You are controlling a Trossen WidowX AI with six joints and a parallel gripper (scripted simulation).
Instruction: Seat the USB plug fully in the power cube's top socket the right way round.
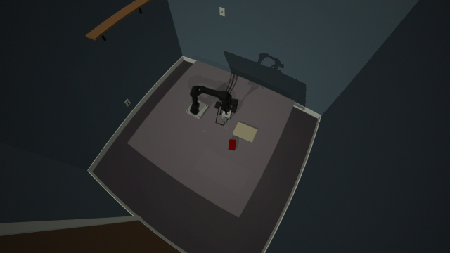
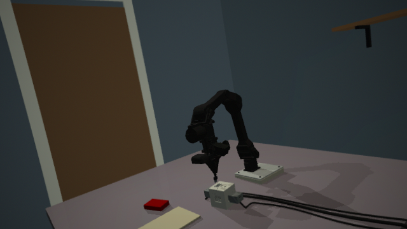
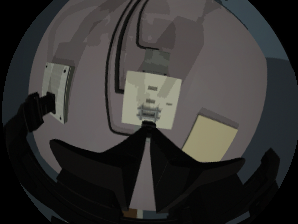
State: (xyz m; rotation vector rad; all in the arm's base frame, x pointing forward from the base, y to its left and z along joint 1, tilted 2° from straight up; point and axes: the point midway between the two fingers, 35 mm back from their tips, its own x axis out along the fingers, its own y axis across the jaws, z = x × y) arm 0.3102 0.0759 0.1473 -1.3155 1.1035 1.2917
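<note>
The white power cube [image 1: 227, 116] [image 2: 219, 201] [image 3: 172, 92] stands on the table, with slots in its top. My gripper [image 2: 215, 177] [image 3: 148, 131] points down over the cube, its fingertips nearly together. It is shut on the small USB plug [image 2: 215, 180] [image 3: 149, 114], which shows as a small black piece at the tips, over the near part of the cube's top in the wrist view. Whether the plug's end is in the socket or just above it, and which way round it faces, I cannot tell.
Grey plugs [image 2: 206, 193] [image 2: 235, 198] [image 3: 157, 60] stick out of the cube's sides. Black cables [image 2: 286, 203] [image 3: 107, 75] run from there across the table. A cream flat pad [image 1: 245, 132] [image 2: 178, 217] [image 3: 210, 139] and a red block [image 1: 232, 145] [image 2: 156, 204] lie nearby.
</note>
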